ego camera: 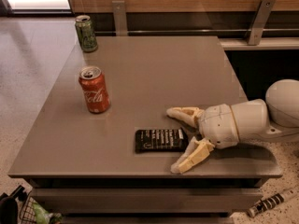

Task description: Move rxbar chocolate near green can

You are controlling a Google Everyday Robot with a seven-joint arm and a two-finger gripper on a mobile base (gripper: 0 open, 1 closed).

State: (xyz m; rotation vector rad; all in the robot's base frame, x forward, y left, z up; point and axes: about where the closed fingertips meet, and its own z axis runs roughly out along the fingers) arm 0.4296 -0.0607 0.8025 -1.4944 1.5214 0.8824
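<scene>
The rxbar chocolate (161, 140), a flat black bar with white lettering, lies near the front edge of the grey table (154, 73). The green can (86, 33) stands upright at the table's far left corner. My gripper (175, 139) reaches in from the right, low over the table. It is open, with one cream finger (184, 114) behind the bar's right end and the other (191, 158) in front of it. The bar's right end lies between the fingers, and I see no grip on it.
A red Coca-Cola can (95, 89) stands upright on the left side of the table, between the bar and the green can. A wooden wall with metal brackets (259, 14) runs behind the table. Small objects lie on the floor at the front left (28, 211) and front right (272, 201).
</scene>
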